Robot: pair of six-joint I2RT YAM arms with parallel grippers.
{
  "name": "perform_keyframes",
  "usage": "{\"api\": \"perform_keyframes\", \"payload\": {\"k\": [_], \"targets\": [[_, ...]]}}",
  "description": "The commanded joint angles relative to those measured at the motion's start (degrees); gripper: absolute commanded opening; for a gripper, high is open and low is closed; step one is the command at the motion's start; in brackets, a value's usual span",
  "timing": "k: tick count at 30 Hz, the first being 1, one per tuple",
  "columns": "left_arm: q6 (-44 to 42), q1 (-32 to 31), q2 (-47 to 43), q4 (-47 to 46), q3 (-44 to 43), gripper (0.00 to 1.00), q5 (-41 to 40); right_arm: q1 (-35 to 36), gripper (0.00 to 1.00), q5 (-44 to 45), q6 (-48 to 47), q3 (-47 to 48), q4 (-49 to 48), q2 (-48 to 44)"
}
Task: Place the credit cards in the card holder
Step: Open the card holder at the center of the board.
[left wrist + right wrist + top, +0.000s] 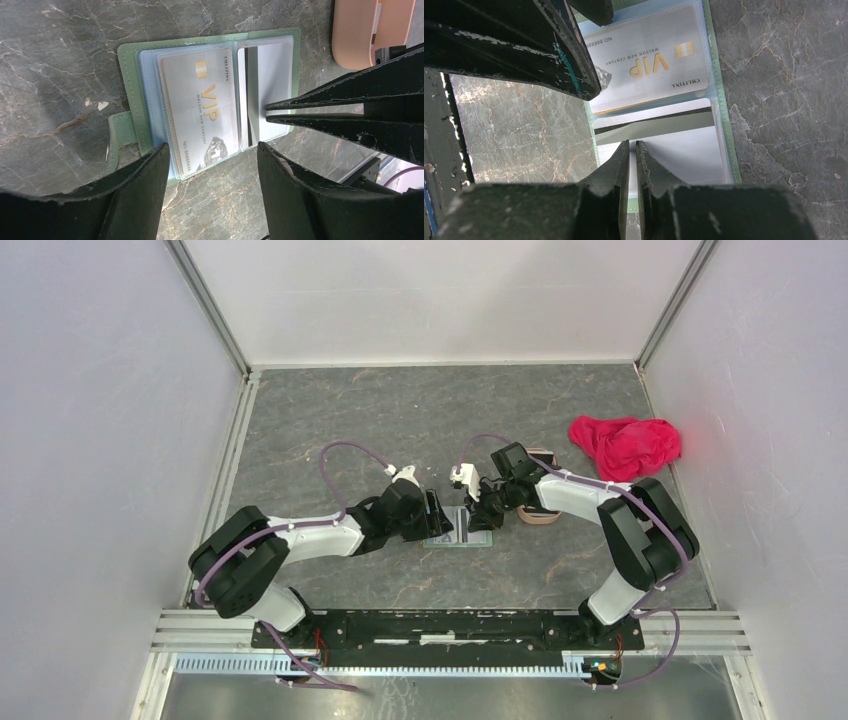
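Nearest, the left claw (212,150) hangs apart over the open card holder (131,90), mid surface (60,60). VIP card (200,110) seated. The right claw (633,145) is shut, its tips against the face of the striped card (684,155), partly pocketed. Judged nearly done; the tray (360,30) beyond cannot be checked for more.

The holder (131,90) lies open on the table (400,410). Two cards (200,110) sit side by side in its pockets. The tray (355,35) is to its right, and the cloth (625,445) is farther back.
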State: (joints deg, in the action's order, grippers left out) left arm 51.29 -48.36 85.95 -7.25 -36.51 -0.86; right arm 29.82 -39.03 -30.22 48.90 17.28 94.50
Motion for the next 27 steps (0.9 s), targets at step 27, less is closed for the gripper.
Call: {"api": "perform_keyframes", "payload": {"k": [27], "targets": [[1.7,-0.2,-2.6,-14.2,2.1,0.62,7.0,-1.3,0.18,-1.3,-1.6,0.5,1.9,-3.5]]}}
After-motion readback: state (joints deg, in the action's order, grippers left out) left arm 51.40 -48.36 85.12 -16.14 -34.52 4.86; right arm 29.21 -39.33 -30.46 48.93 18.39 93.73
